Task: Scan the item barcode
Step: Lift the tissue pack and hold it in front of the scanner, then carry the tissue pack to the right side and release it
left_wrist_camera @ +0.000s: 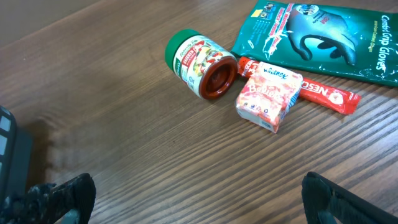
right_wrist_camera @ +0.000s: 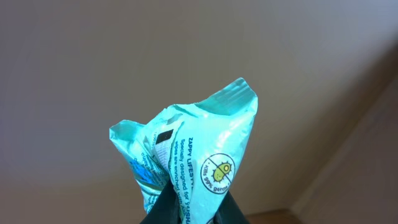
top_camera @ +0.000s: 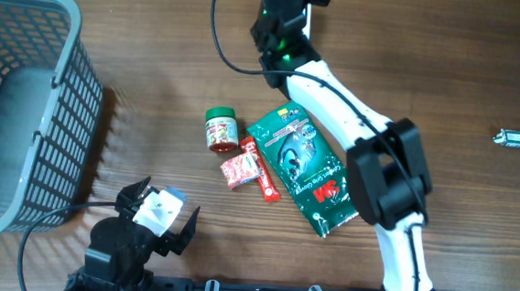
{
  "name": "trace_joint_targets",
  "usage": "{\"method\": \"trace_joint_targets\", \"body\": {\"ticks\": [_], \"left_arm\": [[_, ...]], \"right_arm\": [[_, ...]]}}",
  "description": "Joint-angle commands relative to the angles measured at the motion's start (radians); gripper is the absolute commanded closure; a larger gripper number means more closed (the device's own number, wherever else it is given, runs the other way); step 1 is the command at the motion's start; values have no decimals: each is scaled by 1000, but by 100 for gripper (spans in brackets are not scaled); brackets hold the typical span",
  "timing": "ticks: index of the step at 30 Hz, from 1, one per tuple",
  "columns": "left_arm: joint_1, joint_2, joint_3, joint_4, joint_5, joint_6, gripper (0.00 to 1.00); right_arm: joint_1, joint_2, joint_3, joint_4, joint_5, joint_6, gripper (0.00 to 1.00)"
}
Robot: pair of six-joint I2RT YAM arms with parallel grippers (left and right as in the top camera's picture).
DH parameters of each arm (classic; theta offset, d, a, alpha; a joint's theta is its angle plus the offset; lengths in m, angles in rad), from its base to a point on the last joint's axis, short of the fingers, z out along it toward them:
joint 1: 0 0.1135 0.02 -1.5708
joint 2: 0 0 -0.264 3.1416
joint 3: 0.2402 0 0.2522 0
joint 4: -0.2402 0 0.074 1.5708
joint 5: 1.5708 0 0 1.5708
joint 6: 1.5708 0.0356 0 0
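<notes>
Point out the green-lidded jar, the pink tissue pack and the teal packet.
green-lidded jar (left_wrist_camera: 198,61): left wrist view, on its label.
pink tissue pack (left_wrist_camera: 267,96): left wrist view, on its top face.
teal packet (right_wrist_camera: 205,146): right wrist view, on its printed front.

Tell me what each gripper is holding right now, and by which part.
The right gripper is shut on a teal packet, pinching one crumpled end. The rest sticks out past the fingers. The left gripper is open and holds nothing.
</notes>
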Motion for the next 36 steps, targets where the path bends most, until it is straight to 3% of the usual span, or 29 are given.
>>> {"method": "trace_joint_targets", "body": {"ticks": [1,9,13,15,18,21,23,26,28,30,31,32,33,36], "left_arm": [[6,-5,-6,3,1,13,0],[6,-5,-6,0,1,13,0],[6,-5,-6,0,1,13,0],[6,-5,-6,0,1,13,0],[6,-5,-6,0,1,13,0],[6,-5,-6,0,1,13,0],[6,-5,-6,0,1,13,0],[6,-5,-6,0,1,13,0],[6,-5,-6,0,1,13,0],[6,-5,-6,0,1,13,0],[6,-5,-6,0,1,13,0],[6,-5,-6,0,1,13,0],[6,-5,-6,0,1,13,0],[6,-5,-6,0,1,13,0]], "right_arm": [[9,130,16,10,-17,-78,96],[12,267,16,6,-44,-95,96],[10,248,16,214,-23,-320,96],[-7,179,16,197,31,-325,96],[-106,45,16,110,147,-349,96],[-316,-24,16,68,332,-336,96],[-494,-24,3,-9,449,-189,96],[-711,-24,-89,-505,453,280,96],[-824,-24,-177,-801,272,502,96],[-892,-25,-196,-980,100,674,94],[-905,-26,-196,-1014,27,685,89],[-914,-29,-196,-1028,-23,702,72],[-914,-36,-196,-1033,-34,703,48],[-912,-183,-184,-1047,-167,725,4]]}}
